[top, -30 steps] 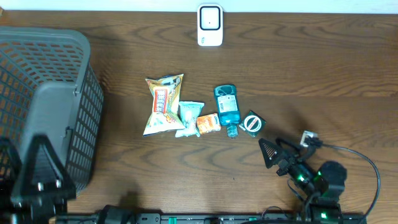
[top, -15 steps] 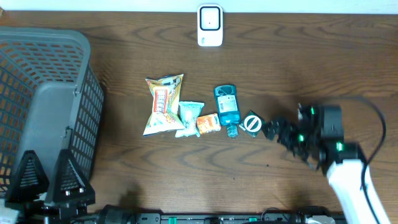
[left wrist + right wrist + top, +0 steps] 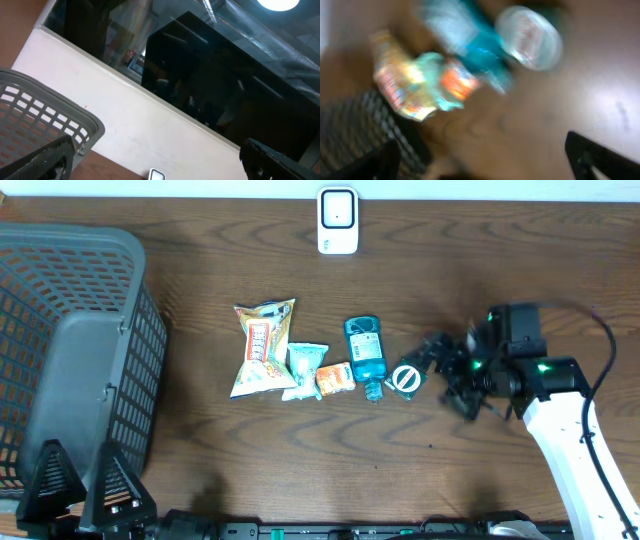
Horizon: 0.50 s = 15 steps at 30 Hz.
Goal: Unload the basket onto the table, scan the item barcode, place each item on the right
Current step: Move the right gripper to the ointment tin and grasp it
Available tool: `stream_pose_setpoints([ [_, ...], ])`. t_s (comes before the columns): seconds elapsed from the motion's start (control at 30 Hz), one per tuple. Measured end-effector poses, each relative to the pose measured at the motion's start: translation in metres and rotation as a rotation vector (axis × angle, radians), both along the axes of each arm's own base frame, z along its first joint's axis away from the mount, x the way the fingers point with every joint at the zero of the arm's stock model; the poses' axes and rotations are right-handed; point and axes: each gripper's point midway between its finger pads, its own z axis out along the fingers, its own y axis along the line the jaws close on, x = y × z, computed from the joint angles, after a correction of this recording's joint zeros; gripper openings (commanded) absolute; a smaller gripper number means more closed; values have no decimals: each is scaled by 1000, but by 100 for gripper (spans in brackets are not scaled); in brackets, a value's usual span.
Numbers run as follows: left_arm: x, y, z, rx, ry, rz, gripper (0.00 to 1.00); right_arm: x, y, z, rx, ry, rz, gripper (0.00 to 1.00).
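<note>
A row of items lies mid-table: a yellow snack bag [image 3: 263, 348], a pale teal packet [image 3: 304, 368], an orange packet [image 3: 335, 379], a teal bottle [image 3: 365, 355] and a round green-and-white item [image 3: 405, 379]. The white scanner [image 3: 338, 220] stands at the far edge. My right gripper [image 3: 441, 373] is open just right of the round item, with nothing between its fingers. Its wrist view is blurred but shows the round item [image 3: 529, 37], the bottle [image 3: 470, 40] and the open right gripper [image 3: 485, 160]. My left gripper [image 3: 82, 478] is open at the front left corner.
A large grey mesh basket [image 3: 70, 350] fills the left side of the table, and its rim [image 3: 45, 115] shows in the left wrist view below a white wall. The right arm's cable [image 3: 600, 350] loops over the right side.
My right arm has swung from the front edge up to the round item, still open. My left gripper has drawn back toward the front edge.
</note>
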Motion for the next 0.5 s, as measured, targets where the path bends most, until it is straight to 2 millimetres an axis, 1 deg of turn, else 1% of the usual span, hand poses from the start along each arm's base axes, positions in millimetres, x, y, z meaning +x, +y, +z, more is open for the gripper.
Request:
stream_pose_setpoints([
  [0.03, 0, 0, 0, 0, 0, 0, 98, -11, -5, -7, -12, 108, -110, 99],
  [0.07, 0, 0, 0, 0, 0, 0, 98, -16, -10, -12, -20, 191, -236, 99],
  [0.1, 0, 0, 0, 0, 0, 0, 98, -15, -12, -15, -20, 233, -334, 99],
  [0.17, 0, 0, 0, 0, 0, 0, 98, -1, -9, -18, 3, 262, -499, 99],
  [0.23, 0, 0, 0, -1, 0, 2, 98, 10, -3, -22, 28, 283, -597, 98],
  [0.27, 0, 0, 0, -1, 0, 3, 98, 17, 4, -28, 40, 309, -662, 99],
  [0.3, 0, 1, 0, -1, 0, 3, 98, 19, 5, -30, 41, 313, -670, 99],
  [0.4, 0, 0, 0, -1, 0, 3, 98, 35, 18, -47, 58, 340, -722, 99],
  [0.5, 0, 0, 0, -1, 0, 3, 98, 45, 28, -77, 41, 399, -751, 99],
])
